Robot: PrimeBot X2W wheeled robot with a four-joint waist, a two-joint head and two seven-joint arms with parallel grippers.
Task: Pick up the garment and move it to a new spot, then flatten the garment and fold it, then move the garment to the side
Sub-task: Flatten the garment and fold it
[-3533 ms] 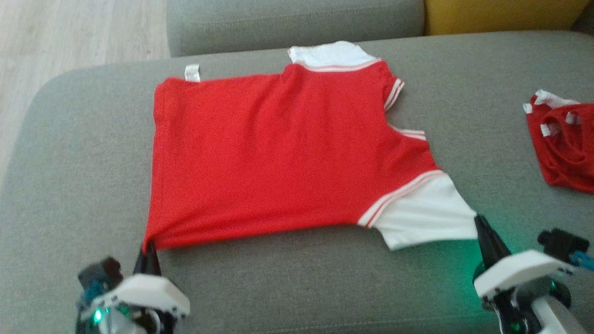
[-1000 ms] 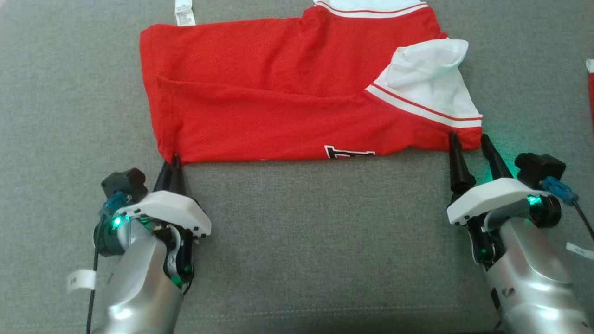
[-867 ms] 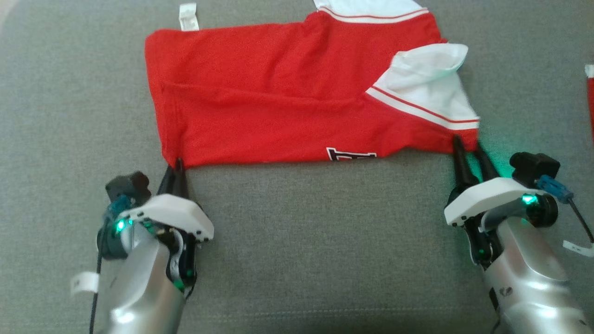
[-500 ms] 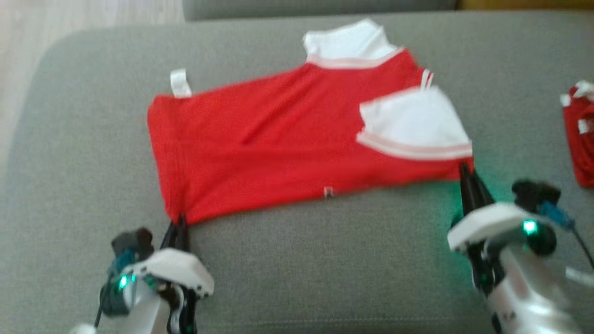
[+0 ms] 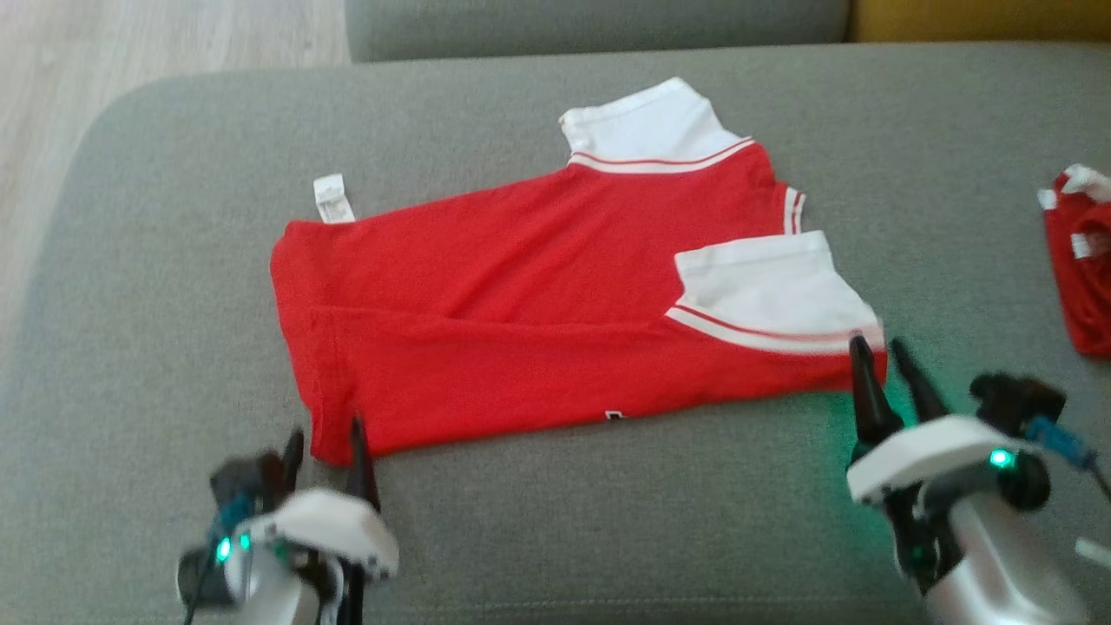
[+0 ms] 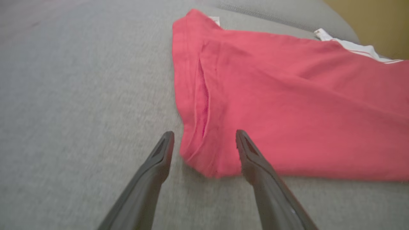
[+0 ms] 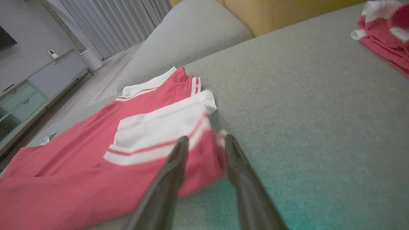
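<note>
The garment (image 5: 521, 286) is a red shirt with white sleeves, lying on the grey sofa seat (image 5: 608, 521). Its near half is folded over the far half, with one white sleeve (image 5: 772, 291) on top. My left gripper (image 5: 325, 431) is open at the near left corner. In the left wrist view its fingers (image 6: 204, 134) stand apart on either side of the folded hem corner of the garment (image 6: 303, 95). My right gripper (image 5: 878, 345) is open at the near right corner. In the right wrist view its fingers (image 7: 206, 138) straddle the red corner of the garment (image 7: 80, 159) without pinching it.
A second red and white cloth (image 5: 1081, 278) lies bunched at the seat's right edge, also in the right wrist view (image 7: 386, 38). A grey back cushion (image 5: 590, 22) and a yellow cushion (image 5: 981, 17) lie behind. The seat's rounded left edge drops to a wooden floor (image 5: 130, 43).
Both grippers were shut on the garment's near corners about a second ago and have now opened, leaving it lying folded. The head camera has shifted since a second ago.
</note>
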